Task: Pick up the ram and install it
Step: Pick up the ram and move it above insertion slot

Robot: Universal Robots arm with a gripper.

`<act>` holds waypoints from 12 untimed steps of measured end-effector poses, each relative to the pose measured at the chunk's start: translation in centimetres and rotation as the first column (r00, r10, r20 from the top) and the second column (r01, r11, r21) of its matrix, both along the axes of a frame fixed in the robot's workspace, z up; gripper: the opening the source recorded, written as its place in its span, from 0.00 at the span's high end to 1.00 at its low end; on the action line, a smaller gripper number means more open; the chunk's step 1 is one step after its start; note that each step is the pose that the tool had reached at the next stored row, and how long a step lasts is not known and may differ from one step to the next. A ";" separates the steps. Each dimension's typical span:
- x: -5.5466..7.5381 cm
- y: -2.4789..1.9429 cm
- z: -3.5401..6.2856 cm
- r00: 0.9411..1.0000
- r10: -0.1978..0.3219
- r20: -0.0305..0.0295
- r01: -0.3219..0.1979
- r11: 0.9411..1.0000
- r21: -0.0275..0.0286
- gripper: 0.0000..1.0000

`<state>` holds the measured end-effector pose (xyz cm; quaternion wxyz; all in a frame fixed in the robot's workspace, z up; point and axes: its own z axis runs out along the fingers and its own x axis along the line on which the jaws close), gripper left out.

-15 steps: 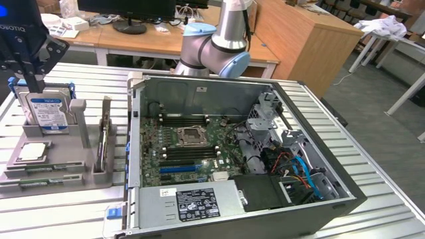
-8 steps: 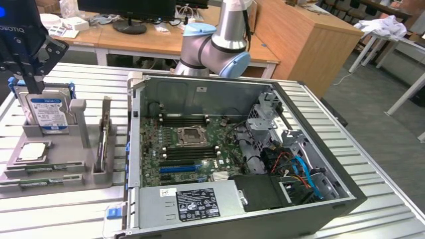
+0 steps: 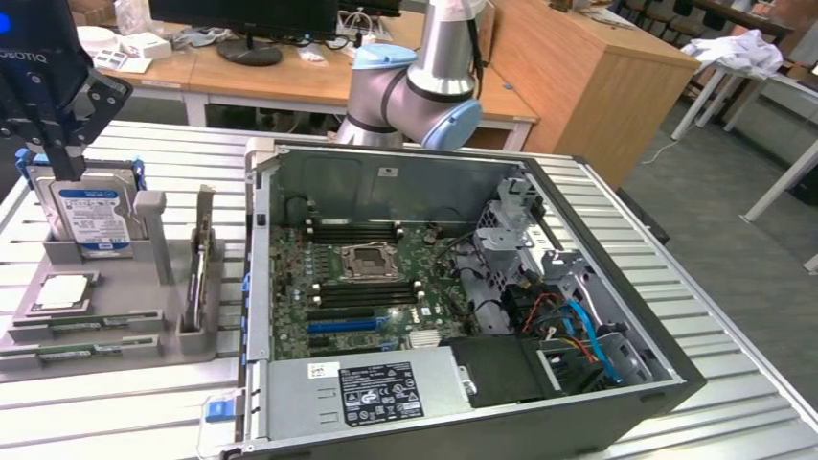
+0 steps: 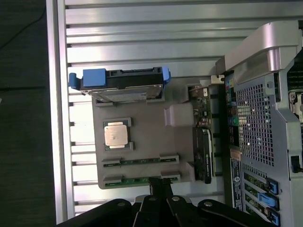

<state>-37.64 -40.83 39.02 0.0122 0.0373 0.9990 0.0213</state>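
While the hand [image 4: 160,184] hangs shut and empty, the ram [image 4: 139,161] stands on its long edge. Its length runs across the exterior view.

Ram [image 4: 141,161] stood clear from above. Obstacles: hard drive [image 4: 124,87] stood upright at holder [image 4: 147,137] far end; computer case [image 4: 265,123] flanked it.

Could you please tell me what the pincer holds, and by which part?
Nothing; the pincer is shut and empty, above the tray with the ram.
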 end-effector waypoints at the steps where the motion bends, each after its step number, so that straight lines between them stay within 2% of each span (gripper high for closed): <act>1: 0.0 0.00 0.00 1.000 0.000 0.000 0.000 1.000 0.000 0.89; 8: 0.0 0.00 0.00 1.000 0.002 0.000 -0.002 1.000 0.000 0.89; 12: 0.0 0.00 0.01 1.000 0.026 0.000 -0.026 1.000 0.000 0.89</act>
